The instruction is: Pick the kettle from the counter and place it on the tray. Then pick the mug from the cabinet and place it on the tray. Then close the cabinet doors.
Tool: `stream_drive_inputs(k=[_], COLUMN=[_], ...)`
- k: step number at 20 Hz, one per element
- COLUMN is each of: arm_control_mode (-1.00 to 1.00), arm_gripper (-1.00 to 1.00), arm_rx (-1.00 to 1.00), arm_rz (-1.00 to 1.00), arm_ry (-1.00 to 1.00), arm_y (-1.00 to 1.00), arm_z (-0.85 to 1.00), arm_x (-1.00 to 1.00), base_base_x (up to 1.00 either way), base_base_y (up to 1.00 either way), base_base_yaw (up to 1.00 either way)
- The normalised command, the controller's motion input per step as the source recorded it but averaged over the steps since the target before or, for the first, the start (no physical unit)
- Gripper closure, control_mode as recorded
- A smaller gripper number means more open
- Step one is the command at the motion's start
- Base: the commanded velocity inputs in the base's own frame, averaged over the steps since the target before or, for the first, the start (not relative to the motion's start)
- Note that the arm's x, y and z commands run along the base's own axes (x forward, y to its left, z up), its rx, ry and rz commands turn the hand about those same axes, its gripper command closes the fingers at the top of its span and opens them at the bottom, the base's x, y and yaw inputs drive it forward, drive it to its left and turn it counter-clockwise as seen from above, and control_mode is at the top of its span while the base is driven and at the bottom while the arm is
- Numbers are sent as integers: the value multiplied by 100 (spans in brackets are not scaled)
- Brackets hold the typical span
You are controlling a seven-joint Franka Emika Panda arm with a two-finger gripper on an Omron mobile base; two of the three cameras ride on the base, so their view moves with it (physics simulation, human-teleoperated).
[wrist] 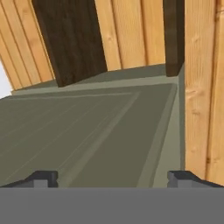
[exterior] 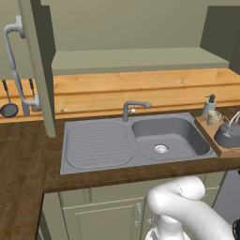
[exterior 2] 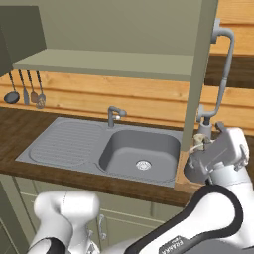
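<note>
kitchen | sink with tap | wooden counter | hanging utensils | cabinets

Kettle and mug on tray; cabinet door open

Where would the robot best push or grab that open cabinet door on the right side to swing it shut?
Probably at the cabinet door's long grey bar handle, or by pushing the flat panel near that free edge. The door stands open, edge-on to the base, with the handle on its right face, so coming from the right side suits it. The gripper faces a flat olive panel, fingertips spread.
</note>
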Motion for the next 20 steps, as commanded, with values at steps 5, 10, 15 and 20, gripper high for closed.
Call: stream_drive_inputs(k=[5, 10, 15, 20], arm_control_mode=[-100, -100, -100, -100], arm_gripper=[-100, -100, -100, -100], arm_rx=[-5, -12, -19, -24], arm_rz=[6, 7, 9, 8], arm_ry=[1, 0, 0, 0], arm_y=[2, 22, 37, 62], arm_z=[2, 35, 58, 49], arm_x=[34, 8, 1, 1], base_base_x=[0, 0, 0, 0], base_base_y=[0, 0, 0, 0], base_base_yaw=[0, 0, 0, 0])
